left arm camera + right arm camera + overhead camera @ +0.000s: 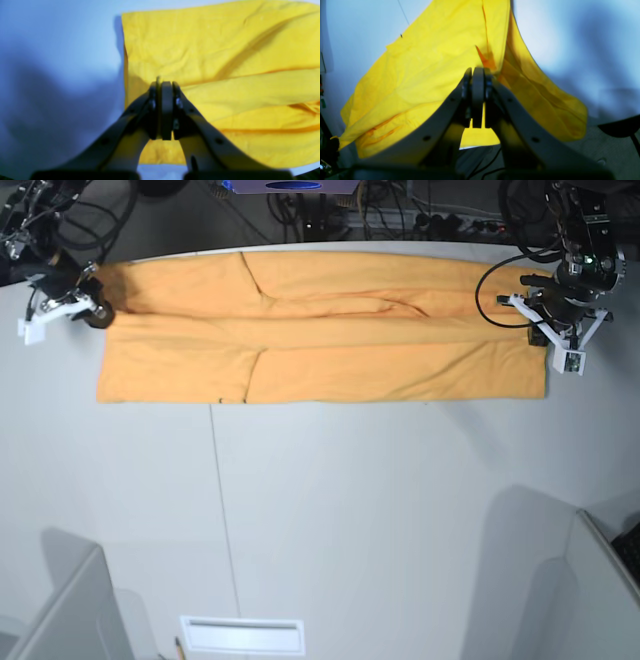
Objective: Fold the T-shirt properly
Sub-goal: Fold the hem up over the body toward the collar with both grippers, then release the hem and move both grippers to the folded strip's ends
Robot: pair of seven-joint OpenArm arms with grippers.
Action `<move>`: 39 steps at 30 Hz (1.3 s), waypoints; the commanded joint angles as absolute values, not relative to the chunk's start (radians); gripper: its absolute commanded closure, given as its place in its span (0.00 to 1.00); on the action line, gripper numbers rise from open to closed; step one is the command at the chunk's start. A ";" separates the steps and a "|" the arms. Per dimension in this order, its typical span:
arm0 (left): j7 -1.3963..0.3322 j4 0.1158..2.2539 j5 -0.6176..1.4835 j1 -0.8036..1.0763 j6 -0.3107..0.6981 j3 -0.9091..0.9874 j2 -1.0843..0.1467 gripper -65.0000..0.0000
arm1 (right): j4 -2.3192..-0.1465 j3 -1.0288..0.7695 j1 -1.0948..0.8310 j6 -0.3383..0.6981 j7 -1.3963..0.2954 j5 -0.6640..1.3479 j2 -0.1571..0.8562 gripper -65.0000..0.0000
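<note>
Lying flat along the far edge of the white table (pixel 330 510), the light orange cotton T-shirt (pixel 320 340) was folded into a long band. The left gripper (pixel 165 83) sat pressed together over one short end of the cloth; a grip could not be confirmed. The right gripper (pixel 478 71) was shut above the opposite end.

The T-shirt (pixel 320 330) before me is soft matt cotton cloth, lightly creased. My left gripper (pixel 165 86) looks like smooth grey plastic with small metal screws. The worktop (pixel 330 510) is smooth, matt white.
</note>
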State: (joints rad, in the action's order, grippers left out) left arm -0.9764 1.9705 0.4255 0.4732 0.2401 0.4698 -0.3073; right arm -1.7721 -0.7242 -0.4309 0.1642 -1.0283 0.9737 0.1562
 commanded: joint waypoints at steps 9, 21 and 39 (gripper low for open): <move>-0.960 1.988 0.426 0.496 0.242 0.476 -0.320 0.89 | -1.781 -0.733 -0.472 0.162 -1.018 0.992 0.171 1.00; -0.958 2.002 0.432 0.501 0.243 0.490 -0.315 0.18 | -1.860 -0.727 -0.504 0.170 -1.007 0.993 0.171 0.68; -0.872 1.768 0.564 0.400 0.226 0.447 -0.242 1.00 | -1.853 -0.464 -0.351 0.229 -1.009 0.398 0.062 1.00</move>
State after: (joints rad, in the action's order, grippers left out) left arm -0.8848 1.7554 0.5537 0.4072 0.2253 0.4454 -0.2344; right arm -1.8404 -0.4603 -0.3584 0.2279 -1.0233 0.3950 0.0513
